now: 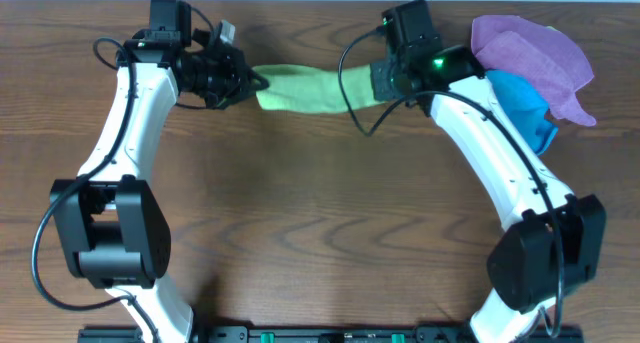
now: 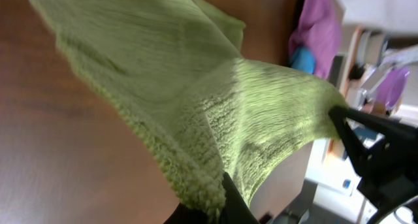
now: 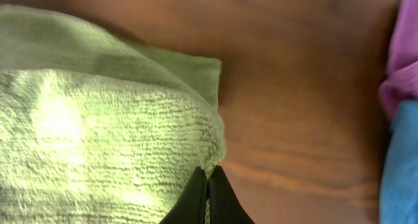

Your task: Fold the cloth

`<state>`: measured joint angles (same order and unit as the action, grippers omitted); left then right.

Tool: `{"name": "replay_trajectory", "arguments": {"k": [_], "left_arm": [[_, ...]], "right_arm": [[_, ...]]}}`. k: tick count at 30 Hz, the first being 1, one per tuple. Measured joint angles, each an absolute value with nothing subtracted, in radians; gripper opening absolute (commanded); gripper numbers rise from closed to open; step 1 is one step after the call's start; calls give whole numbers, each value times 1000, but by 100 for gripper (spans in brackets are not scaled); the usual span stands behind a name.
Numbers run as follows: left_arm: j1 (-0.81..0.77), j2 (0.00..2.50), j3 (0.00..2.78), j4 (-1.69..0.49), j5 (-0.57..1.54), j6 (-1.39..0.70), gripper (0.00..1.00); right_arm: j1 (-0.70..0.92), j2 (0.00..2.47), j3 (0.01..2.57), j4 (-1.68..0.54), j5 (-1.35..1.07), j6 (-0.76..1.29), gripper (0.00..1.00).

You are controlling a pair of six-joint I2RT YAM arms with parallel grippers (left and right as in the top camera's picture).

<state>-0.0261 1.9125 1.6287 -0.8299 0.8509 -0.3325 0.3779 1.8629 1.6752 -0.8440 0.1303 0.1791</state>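
The light yellow-green cloth (image 1: 310,88) hangs stretched between my two grippers above the far part of the table. My left gripper (image 1: 254,83) is shut on its left corner; in the left wrist view the cloth (image 2: 196,100) fills the frame and runs into the jaws (image 2: 222,201). My right gripper (image 1: 378,83) is shut on its right corner; in the right wrist view the cloth's edge (image 3: 98,139) is pinched between the fingertips (image 3: 208,185). A lower layer of the cloth (image 3: 189,67) hangs in the air with it.
A purple cloth (image 1: 530,53) and a bright blue cloth (image 1: 525,108) lie heaped at the far right, next to my right arm. They also show at the right edge of the right wrist view, purple (image 3: 401,54) above blue (image 3: 401,165). The table is dark wood (image 1: 320,213).
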Motion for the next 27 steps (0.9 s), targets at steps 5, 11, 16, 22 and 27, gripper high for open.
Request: {"name": "replay_trajectory", "arguments": {"k": [5,11,16,22,27], "left_arm": [[-26,1910,1629,-964,834,-228,6],[-26,1909,1629,-1077,747,-105,6],[-26,1909,1629,-1143,698,-40,6],[-26,1907,1532,-1158,663,9,6],[-26,1907,1376,-1118,646,31,6]], "right_arm": [[421,1863,1675,-923,102,182,1],[432,1863,1675,-989,84,206,1],[432,1863,1654,-1025,74,234,2],[432,1863,1573,-1038,46,265,1],[439,1863,1524,-1042,24,283,1]]}}
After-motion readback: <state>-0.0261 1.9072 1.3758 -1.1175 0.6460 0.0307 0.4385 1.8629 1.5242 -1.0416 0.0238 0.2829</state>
